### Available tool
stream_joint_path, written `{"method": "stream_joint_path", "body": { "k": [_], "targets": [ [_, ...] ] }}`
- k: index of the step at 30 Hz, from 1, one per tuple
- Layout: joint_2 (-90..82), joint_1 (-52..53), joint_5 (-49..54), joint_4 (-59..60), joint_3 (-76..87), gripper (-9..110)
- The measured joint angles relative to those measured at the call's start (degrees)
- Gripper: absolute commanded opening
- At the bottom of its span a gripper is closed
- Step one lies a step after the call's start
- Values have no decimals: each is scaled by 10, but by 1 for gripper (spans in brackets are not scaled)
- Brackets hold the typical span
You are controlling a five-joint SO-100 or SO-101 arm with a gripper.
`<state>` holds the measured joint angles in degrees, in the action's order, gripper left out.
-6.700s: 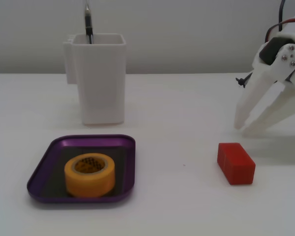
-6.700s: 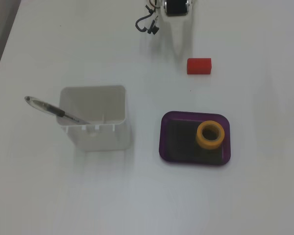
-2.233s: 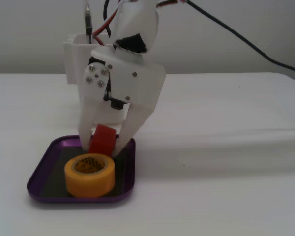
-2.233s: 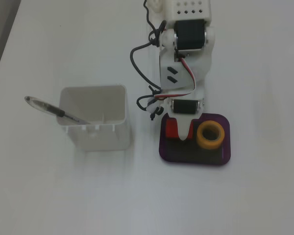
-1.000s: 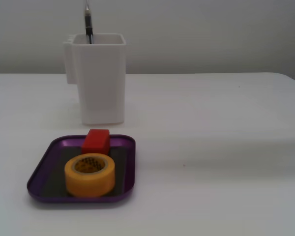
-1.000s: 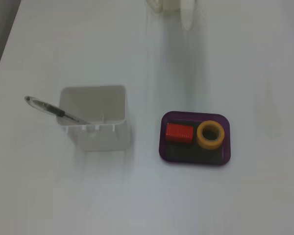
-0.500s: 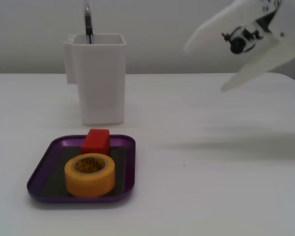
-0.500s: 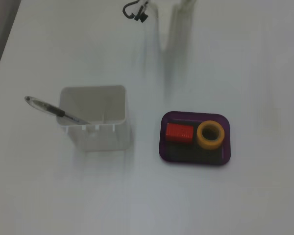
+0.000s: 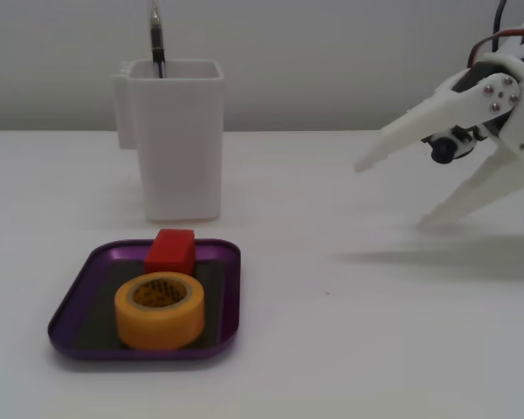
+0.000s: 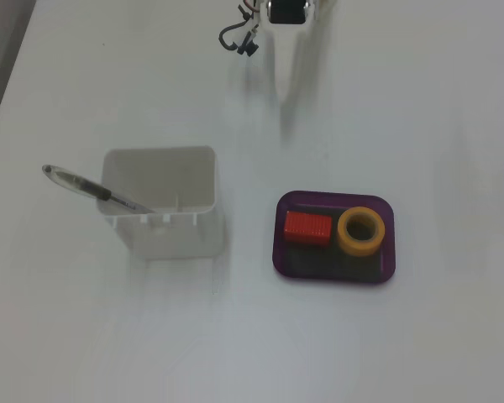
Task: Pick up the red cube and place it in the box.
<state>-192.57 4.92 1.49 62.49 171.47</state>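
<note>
We see the small solid red cube point(image 9: 170, 251), a slightly long block, already lying inside the shallow glossy purple box point(image 9: 230, 288) with its low rim and dark floor. In the top-down fixed view the red cube point(image 10: 307, 227) sits at about 9 o'clock on the box point(image 10: 333, 273) floor, just beside the yellow tape roll point(image 10: 360, 231) at 3 o'clock; whether the two touch we cannot tell. In the side fixed view the tape roll point(image 9: 160, 312) stands in front and hides the block's lower part.

The white two-finger gripper point(image 9: 391, 194) hangs at 3 o'clock of that frame, well apart from the box, jaws spread wide, grasping nothing. From above only one white finger point(image 10: 286, 67) shows, at 12 o'clock.

We judge the placing done. Risks from here: the spread jaws swinging low could clip the tall white square container point(image 9: 176, 140) or the pen point(image 10: 92, 190) leaning in it, tipping it toward the box. A return pass over the box could snag the tape roll and shove the block over the low rim. The glossy tray may also slide if bumped.

No brand, label or readable writing on any item; the tape core shows only a dark pattern.
</note>
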Motion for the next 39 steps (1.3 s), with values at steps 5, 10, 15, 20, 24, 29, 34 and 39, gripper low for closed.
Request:
{"method": "stream_joint_path", "body": {
  "k": [5,10,15,20,24,29,34,39],
  "targets": [
    [0,-2,0,29,3,24],
    [0,-2,-4,47,11,6],
    [0,-2,-4,47,26,0],
    [0,-2,-4,47,29,0],
    [0,-2,-4,47,29,0],
    [0,-2,-4,47,29,0],
    [0,-2,-4,47,30,0],
    [0,-2,-4,47,30,0]
  ]
}}
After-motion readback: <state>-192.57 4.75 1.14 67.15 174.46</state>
